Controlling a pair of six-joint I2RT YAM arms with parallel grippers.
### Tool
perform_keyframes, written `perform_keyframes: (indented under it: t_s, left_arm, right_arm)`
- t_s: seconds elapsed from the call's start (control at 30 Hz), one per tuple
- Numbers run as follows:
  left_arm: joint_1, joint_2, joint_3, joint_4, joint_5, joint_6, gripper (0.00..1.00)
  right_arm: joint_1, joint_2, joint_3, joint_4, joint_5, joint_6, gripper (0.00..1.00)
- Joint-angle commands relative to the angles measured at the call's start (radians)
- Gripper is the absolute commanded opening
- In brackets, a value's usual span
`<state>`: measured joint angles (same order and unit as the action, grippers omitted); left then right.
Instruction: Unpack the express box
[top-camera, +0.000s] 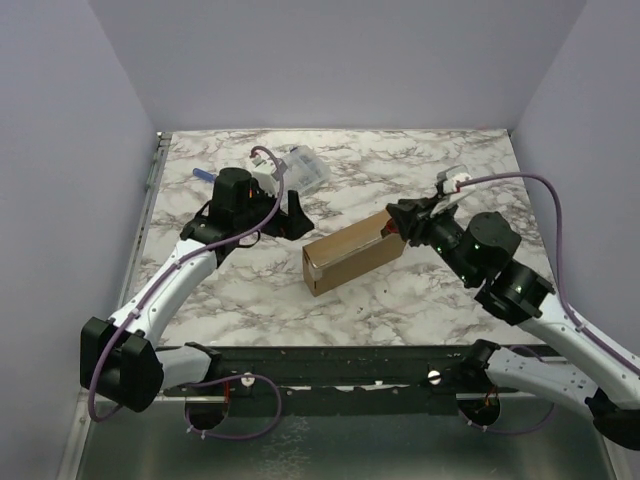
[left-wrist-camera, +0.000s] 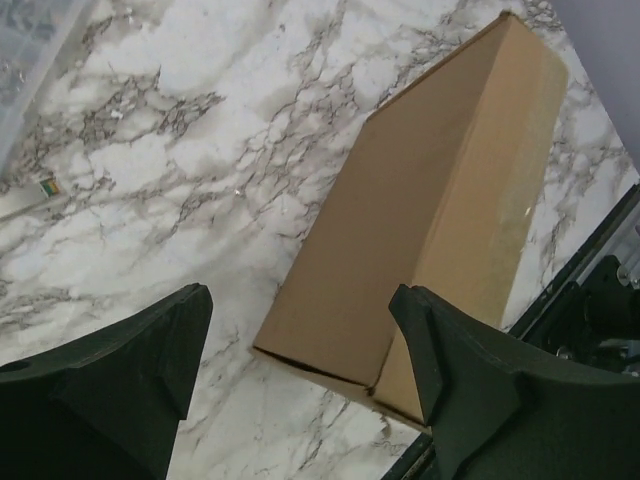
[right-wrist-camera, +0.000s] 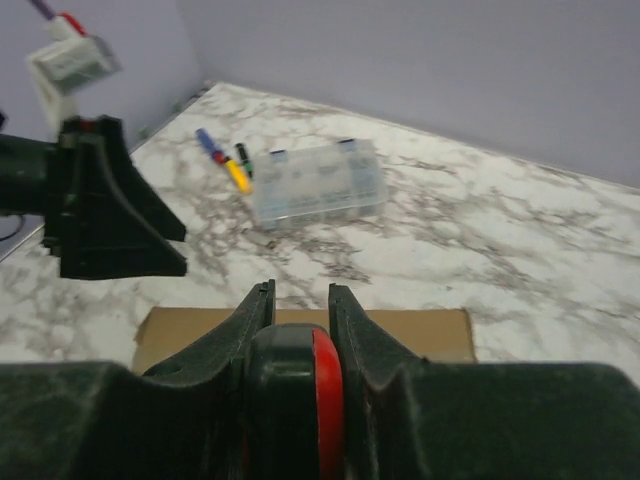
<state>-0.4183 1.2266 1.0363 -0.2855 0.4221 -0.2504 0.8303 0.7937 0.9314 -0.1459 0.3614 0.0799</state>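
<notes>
1. At the centre of the marble desk (top-camera: 420, 305) lies the express box (top-camera: 355, 255), a plain brown carton. It rests flat on the surface and is closed as far as the views show.
2. Long axis: diagonal in the overhead view, running from a near-left end facing the left arm to a far-right end facing the right arm.
3. Right pincer (right-wrist-camera: 300, 292): held in the air well above the far-right end of the box, gripping a black-and-red tool. The jaws stand a narrow slit apart.
4. Left pincer (left-wrist-camera: 300, 292): jaws spread wide, nothing between them. It hovers over the desk just beside the near-left end of the box. In its wrist view that end shows in the gap between the jaws, and the box runs away ahead and to the right.
5. Judgement: the right arm is the nearer, being in the air above the box itself. The left has a short way to go toward the near-left end before it can bear on the lid.
6. Surface: white marble pattern with grey veins, apparently smooth and hard. The box would probably slide if pushed at one end only.
7. Surroundings: a clear plastic compartment case (top-camera: 305, 170) and a few coloured pens (right-wrist-camera: 225, 160) lie toward the far left, well apart from the box. Plain pale walls enclose three sides.
</notes>
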Motion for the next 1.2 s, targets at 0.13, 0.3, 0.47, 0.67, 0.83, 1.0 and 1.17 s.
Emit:
perform_keyframes:
  t_s: [0.13,0.3,0.47,0.67,0.83,1.0,1.17]
  left_arm:
    - [0.097,-0.111,-0.251,0.227,0.26,-0.133,0.86]
    - [0.101,-0.153,-0.327,0.333,0.299,-0.167,0.87]
    - [0.118,-0.172,-0.328,0.35,0.272,-0.193,0.94]
    - [0.123,-0.178,-0.369,0.369,0.294,-0.228,0.88]
    - [0.124,-0.158,-0.391,0.397,0.335,-0.226,0.79]
    - [0.123,-0.169,-0.415,0.408,0.34,-0.209,0.83]
    - [0.124,-0.17,-0.425,0.411,0.338,-0.199,0.84]
  right_arm:
    - [0.018,0.141,0.057,0.102,-0.396,0.097,0.01]
    - [0.037,0.209,0.058,0.151,-0.436,0.143,0.01]
    - [0.059,0.255,0.072,0.164,-0.424,0.153,0.01]
    - [0.083,0.271,0.087,0.167,-0.399,0.148,0.01]
    - [0.137,0.292,0.111,0.171,-0.314,0.12,0.01]
    - [0.183,0.323,0.131,0.162,-0.235,0.104,0.01]
    - [0.217,0.351,0.142,0.163,-0.176,0.093,0.01]
